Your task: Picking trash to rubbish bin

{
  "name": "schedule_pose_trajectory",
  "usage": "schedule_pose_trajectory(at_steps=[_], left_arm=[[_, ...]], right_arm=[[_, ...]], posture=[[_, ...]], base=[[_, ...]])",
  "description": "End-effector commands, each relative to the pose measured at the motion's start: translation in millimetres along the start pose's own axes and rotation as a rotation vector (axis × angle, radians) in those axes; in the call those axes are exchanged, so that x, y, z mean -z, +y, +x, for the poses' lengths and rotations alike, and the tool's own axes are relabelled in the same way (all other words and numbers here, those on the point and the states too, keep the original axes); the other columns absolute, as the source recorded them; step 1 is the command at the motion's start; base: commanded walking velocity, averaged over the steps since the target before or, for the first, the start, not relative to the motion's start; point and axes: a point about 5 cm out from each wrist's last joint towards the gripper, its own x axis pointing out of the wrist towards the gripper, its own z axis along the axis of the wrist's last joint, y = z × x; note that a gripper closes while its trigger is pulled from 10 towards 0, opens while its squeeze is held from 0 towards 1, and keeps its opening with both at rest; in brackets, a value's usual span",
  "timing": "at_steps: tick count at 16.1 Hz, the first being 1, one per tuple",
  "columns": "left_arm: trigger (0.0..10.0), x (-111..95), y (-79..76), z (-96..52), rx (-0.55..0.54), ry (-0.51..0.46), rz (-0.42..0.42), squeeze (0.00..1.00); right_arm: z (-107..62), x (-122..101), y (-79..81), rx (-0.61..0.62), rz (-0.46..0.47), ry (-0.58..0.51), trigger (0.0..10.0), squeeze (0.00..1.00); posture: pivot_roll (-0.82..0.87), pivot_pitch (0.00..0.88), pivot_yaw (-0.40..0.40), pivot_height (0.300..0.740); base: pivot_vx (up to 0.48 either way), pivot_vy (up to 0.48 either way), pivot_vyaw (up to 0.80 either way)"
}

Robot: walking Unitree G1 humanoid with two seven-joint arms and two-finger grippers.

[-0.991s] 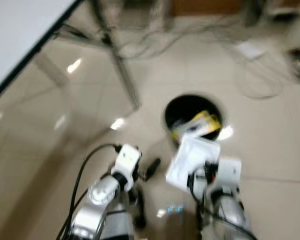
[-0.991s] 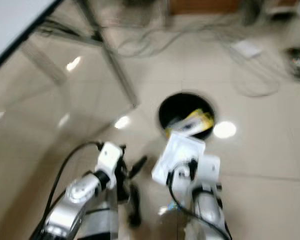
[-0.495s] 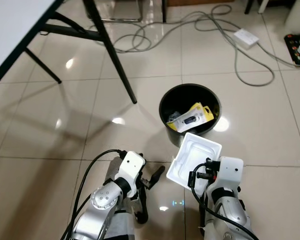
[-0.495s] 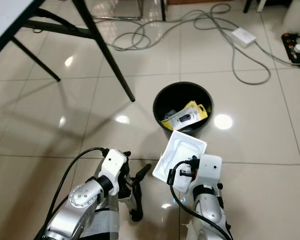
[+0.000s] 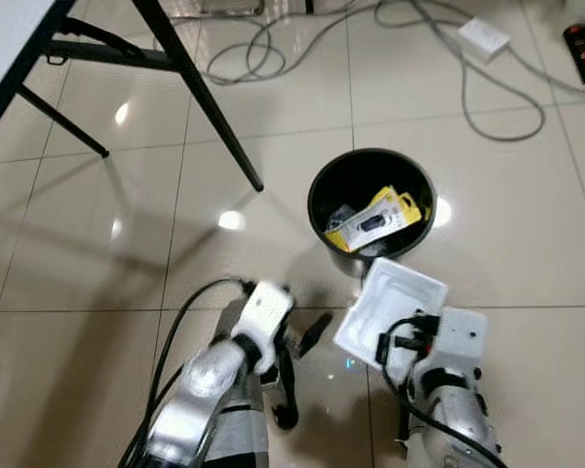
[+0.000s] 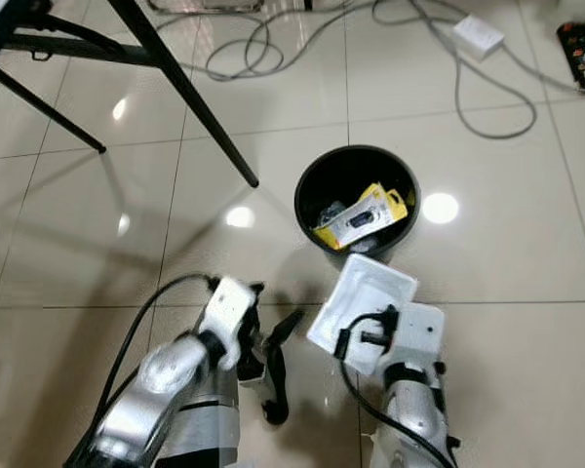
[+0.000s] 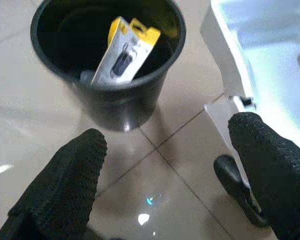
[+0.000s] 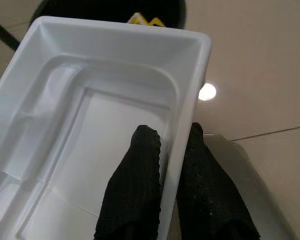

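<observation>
Left eye view, lower right: my right fingers (image 8: 162, 165) pinch the white tray (image 5: 390, 309) by one wall, its far corner just short of the black bin (image 5: 371, 207) above; my left fingers (image 7: 165, 175) hang spread, empty

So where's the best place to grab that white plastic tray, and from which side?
Grip the white tray by its thin side wall, one finger inside the hollow and one outside, coming from its open face. The right gripper already pinches that rim this way. The tray's broad, shallow body looks too wide to span, while the raised rim gives a narrow edge that two fingers can close on.
</observation>
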Motion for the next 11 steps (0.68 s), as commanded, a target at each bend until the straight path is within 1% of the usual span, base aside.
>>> schedule_pose_trajectory(at_steps=[1, 2, 5, 7, 10, 11], left_arm=[[10.0, 12.9, -5.0, -0.8, 0.028, 0.056, -0.018, 0.0], [10.0, 9.7, -6.0, 3.7, 0.037, 0.047, -0.017, 0.0], [10.0, 6.5, -5.8, 9.5, 0.041, 0.043, -0.017, 0.0], [10.0, 8.0, -5.2, 7.9, 0.036, 0.046, -0.022, 0.0], [10.0, 11.1, -7.4, 4.5, 0.037, 0.054, -0.024, 0.0], [10.0, 13.6, -6.2, 0.9, 0.03, 0.062, -0.02, 0.0]], right_arm=[[-7.3, 5.7, 1.1, 0.029, 0.02, 0.025, 10.0, 0.0], [-8.3, 3.3, -0.3, 0.039, 0.021, 0.016, 10.0, 0.0], [-8.8, -1.5, -6.1, 0.071, 0.02, -0.004, 10.0, 0.0], [-1.9, -4.9, -21.3, 0.117, 0.001, -0.022, 10.0, 0.0], [9.4, -11.3, -23.6, 0.11, -0.014, -0.043, 10.0, 0.0], [19.9, -20.9, -24.2, 0.099, -0.025, -0.072, 10.0, 0.0]], posture=[[-0.07, 0.466, 0.241, 0.562], [-0.08, 0.471, 0.244, 0.562], [-0.09, 0.474, 0.248, 0.562], [-0.09, 0.466, 0.247, 0.562], [-0.08, 0.465, 0.246, 0.562], [-0.06, 0.462, 0.242, 0.562]], base=[[0.0, 0.0, 0.0], [0.0, 0.0, 0.0], [0.0, 0.0, 0.0], [0.0, 0.0, 0.0], [0.0, 0.0, 0.0], [0.0, 0.0, 0.0]])
